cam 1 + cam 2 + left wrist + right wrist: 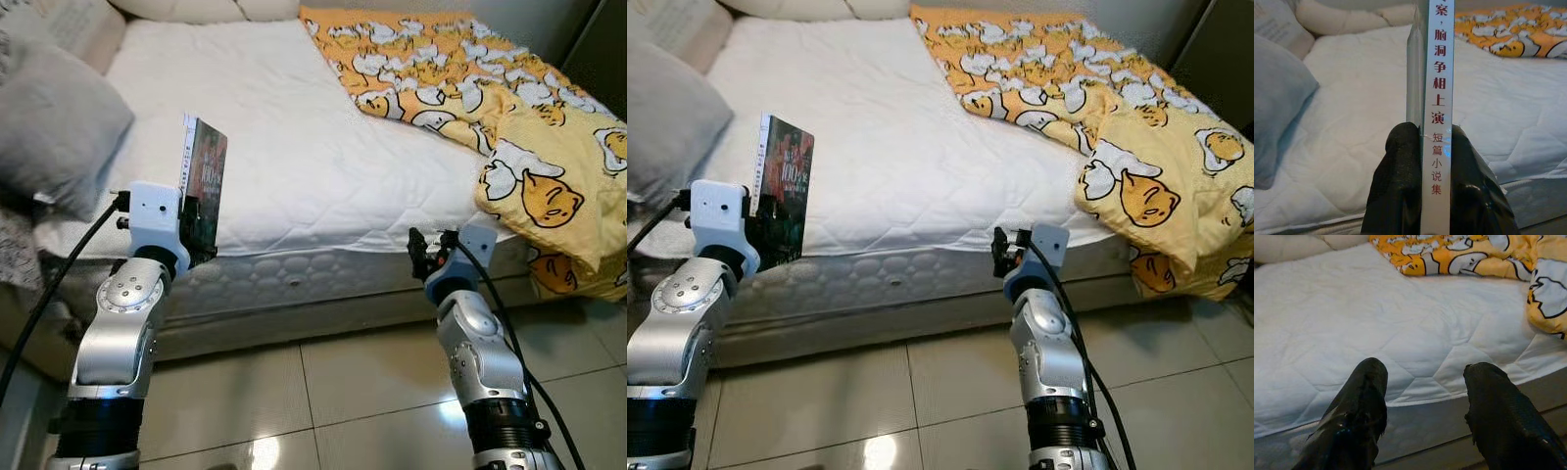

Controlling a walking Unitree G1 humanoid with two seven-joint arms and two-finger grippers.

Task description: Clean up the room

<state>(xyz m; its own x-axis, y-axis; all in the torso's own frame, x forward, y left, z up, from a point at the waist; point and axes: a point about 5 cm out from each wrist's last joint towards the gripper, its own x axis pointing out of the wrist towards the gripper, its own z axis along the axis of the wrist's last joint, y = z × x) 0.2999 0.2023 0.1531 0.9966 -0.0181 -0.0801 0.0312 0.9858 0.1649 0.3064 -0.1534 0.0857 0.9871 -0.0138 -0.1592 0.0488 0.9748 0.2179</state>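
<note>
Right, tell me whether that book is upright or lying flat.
Upright: the book stands on edge, clamped in the left gripper off the mattress.

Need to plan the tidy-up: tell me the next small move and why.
Probably carry the book away from the bed toward a shelf or table: the left pincer already clamps it upright at the mattress edge, while the right pincer hangs open with nothing in it.
</note>
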